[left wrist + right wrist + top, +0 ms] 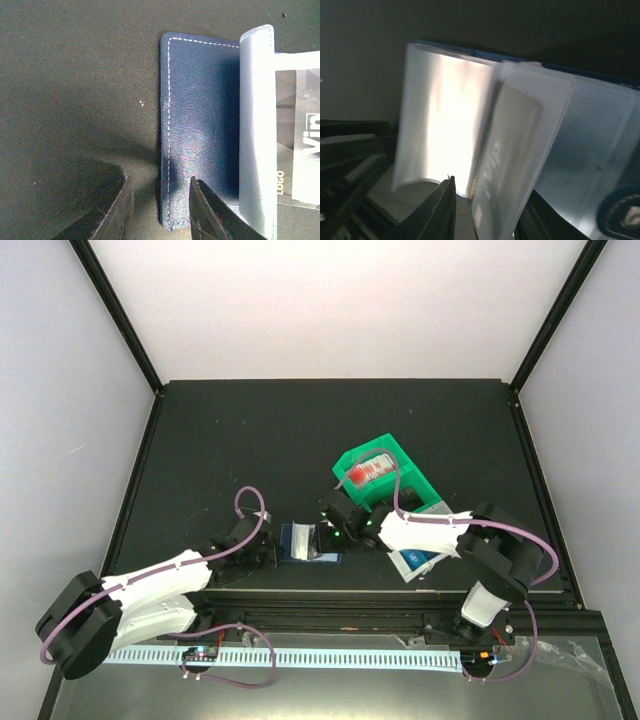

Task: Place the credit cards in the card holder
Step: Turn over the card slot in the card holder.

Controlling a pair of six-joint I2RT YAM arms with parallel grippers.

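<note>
The navy card holder (pixel 308 543) lies open on the black table between my two grippers. In the left wrist view its stitched cover (pixel 200 115) lies flat, with a clear sleeve (pixel 256 130) standing up. My left gripper (pixel 160 200) is open and straddles the cover's near edge. In the right wrist view a grey "VIP" credit card (pixel 512 150) stands tilted in a clear sleeve (pixel 445 125) of the holder. My right gripper (pixel 490 187) is open around it, with a gap at the left finger. That card also shows in the left wrist view (pixel 305 140). More blue cards (pixel 420 562) lie under my right arm.
A green bin (pixel 420 480) stands just behind the right gripper (pixel 338 528) and holds a red-and-white item (pixel 372 472). A white toothed rail (pixel 300 655) runs along the front edge. The left gripper (pixel 268 548) sits close to the holder's left side.
</note>
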